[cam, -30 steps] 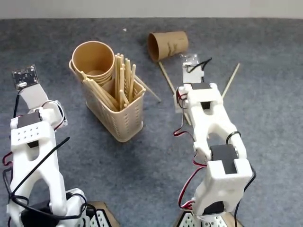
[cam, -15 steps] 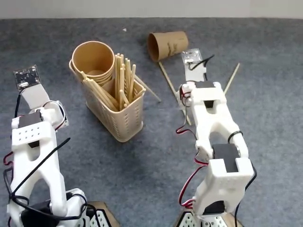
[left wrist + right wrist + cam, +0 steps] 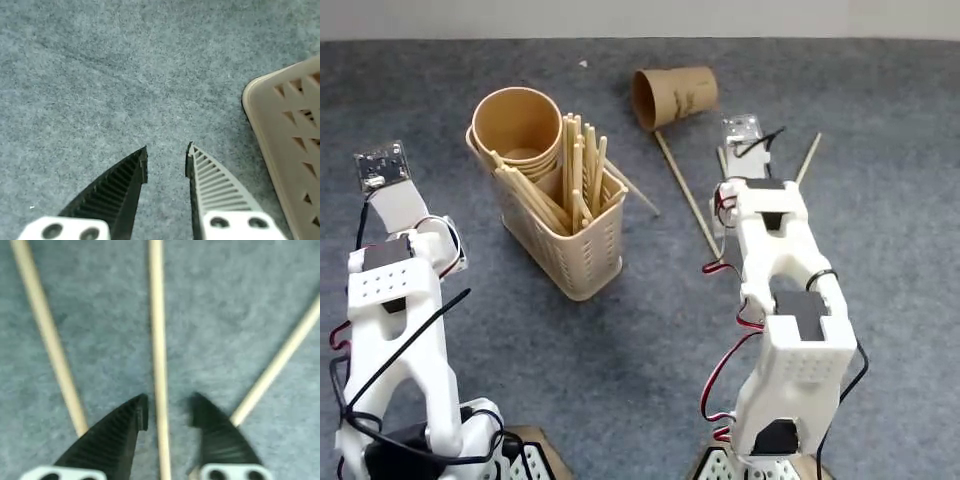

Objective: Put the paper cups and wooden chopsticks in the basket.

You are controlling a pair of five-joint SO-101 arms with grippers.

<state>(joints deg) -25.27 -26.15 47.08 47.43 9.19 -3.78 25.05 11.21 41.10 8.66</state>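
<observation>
A beige slatted basket (image 3: pixel 582 240) holds an upright paper cup (image 3: pixel 517 120) and several wooden chopsticks (image 3: pixel 578 170). A second paper cup (image 3: pixel 675 94) lies on its side on the grey carpet beyond it. My right gripper (image 3: pixel 170 411) is open and low over the carpet, with one loose chopstick (image 3: pixel 158 340) lying between its fingers. Another chopstick (image 3: pixel 47 335) and a third (image 3: pixel 280 360) lie on either side. In the high view these are the long chopstick (image 3: pixel 686 192) and the slanted one (image 3: pixel 807 160). My left gripper (image 3: pixel 167 150) is open over bare carpet beside the basket's corner (image 3: pixel 280 120).
One more chopstick (image 3: pixel 636 192) lies on the carpet against the basket's right side. The right arm (image 3: pixel 775 260) stretches between the loose chopsticks; the left arm (image 3: pixel 395 300) stands left of the basket. Open carpet lies in front of the basket.
The right arm has shifted to the right, uncovering the long chopstick that its wrist partly hid. The left arm has barely moved.
</observation>
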